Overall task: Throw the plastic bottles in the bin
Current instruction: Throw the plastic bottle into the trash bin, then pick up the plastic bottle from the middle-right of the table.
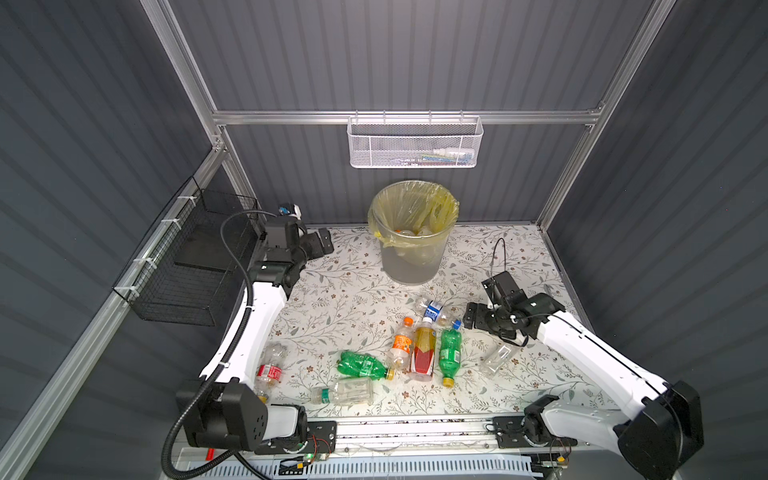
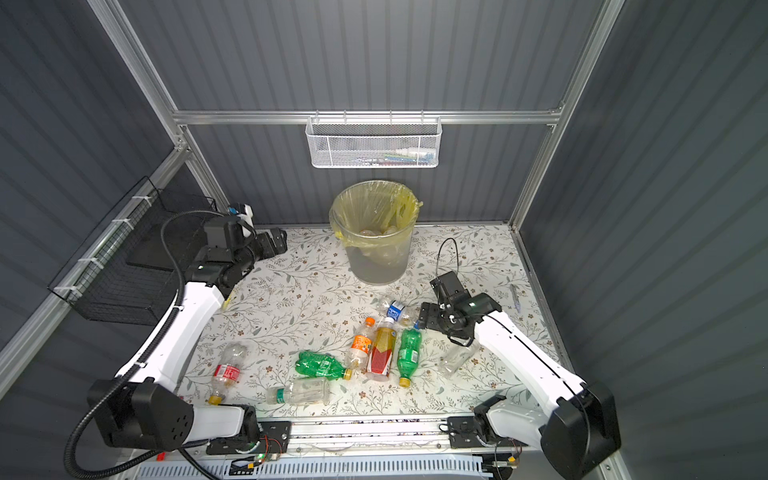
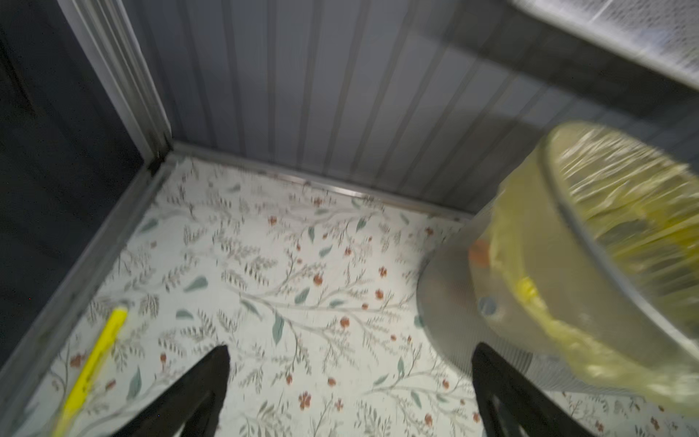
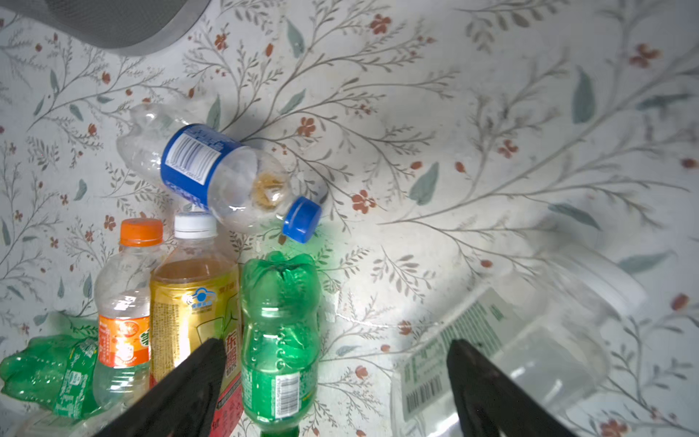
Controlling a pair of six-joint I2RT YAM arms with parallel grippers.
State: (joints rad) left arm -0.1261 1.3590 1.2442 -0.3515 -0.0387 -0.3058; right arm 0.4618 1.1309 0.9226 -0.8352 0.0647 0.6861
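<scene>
Currently, left gripper (image 3: 351,359): jaws wide, empty, above the floral table (image 3: 264,265). The bin (image 3: 491,302) stands just outside one finger, with a yellowish liner over its rim. A yellow highlighter (image 3: 94,359) lies outside the opposite finger.

Right gripper (image 4: 334,348): jaws wide, nothing held, poised over the plastic bottles (image 1: 424,353).
- Below the gap, nearer one finger: green bottle (image 4: 280,321).
- Under that finger: amber bottle (image 4: 189,302), white cap.
- Beyond it: orange-capped bottle (image 4: 125,302), then crushed green bottle (image 4: 45,370).
- Under the other finger: clear barcode-labelled bottle (image 4: 529,333).
- Ahead of the tips: blue-labelled bottle (image 4: 212,170).

Well apart from both grippers: red-labelled bottle (image 1: 270,370) and green-capped clear bottle (image 1: 345,390).
</scene>
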